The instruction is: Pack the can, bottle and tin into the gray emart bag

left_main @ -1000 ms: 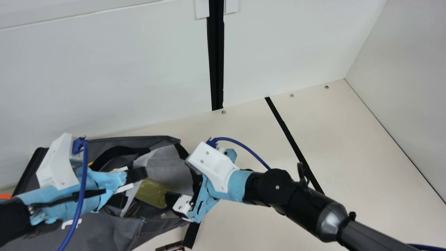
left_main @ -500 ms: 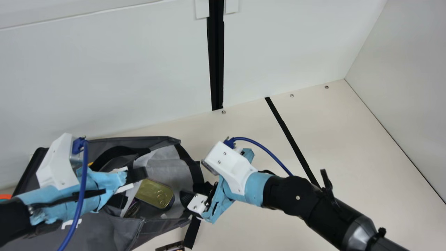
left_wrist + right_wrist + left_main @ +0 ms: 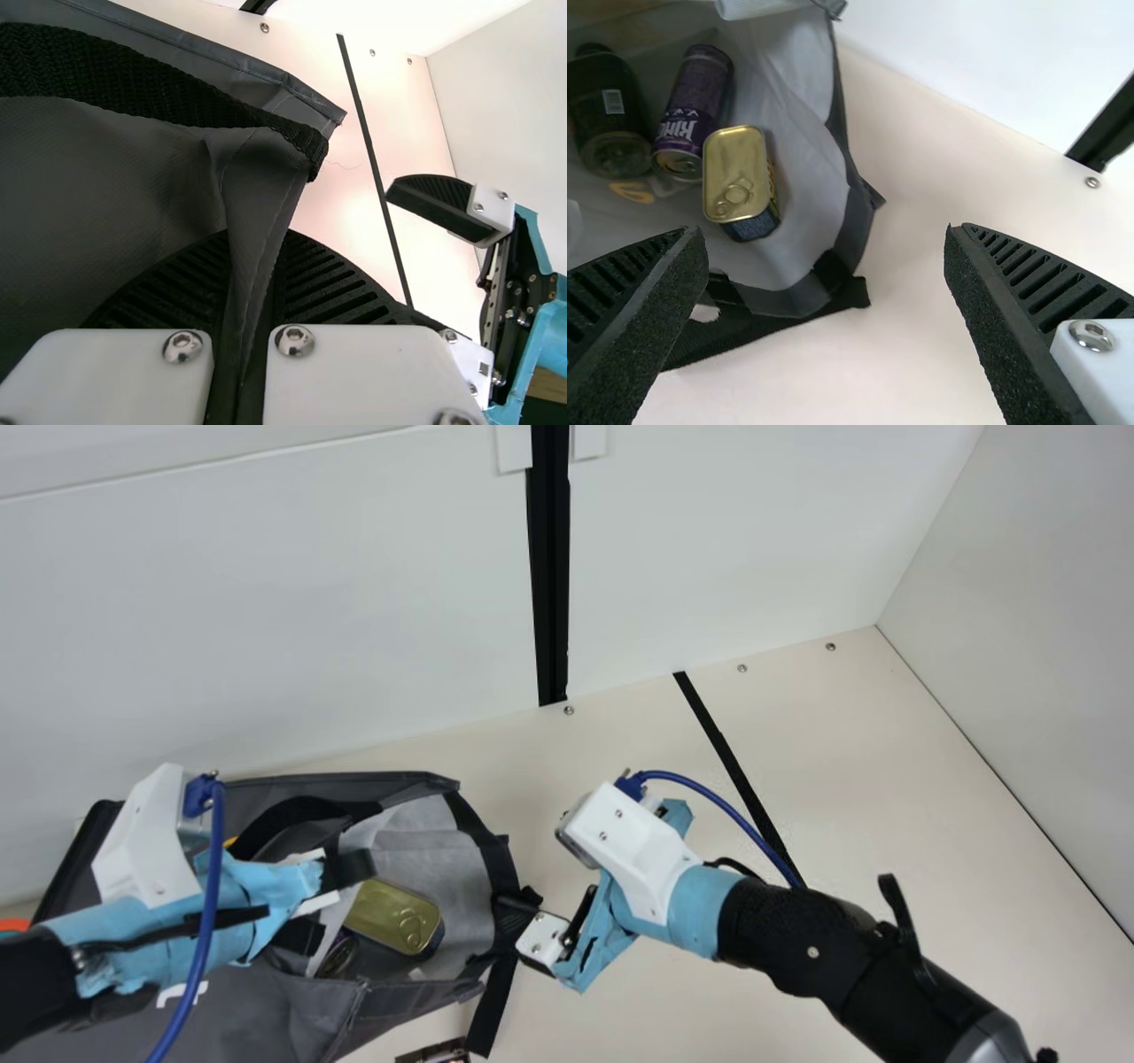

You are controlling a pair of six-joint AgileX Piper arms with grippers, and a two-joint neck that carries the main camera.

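While my left gripper [image 3: 252, 243] clenched the limp gray bag [image 3: 106, 190], the tin [image 3: 733, 168] ahead of my spread right gripper [image 3: 826, 235] looked stiff, slick, best pinched across its sides

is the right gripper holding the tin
No, the right gripper is open with nothing between its fingers, and the tin lies in the bag.

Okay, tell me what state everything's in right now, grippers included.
gray emart bag, mouth open
tin, inside the bag, lid closed
can, inside the bag
bottle, inside the bag
left gripper, fingers shut on the bag's fabric
right gripper, fingers open, nothing between them
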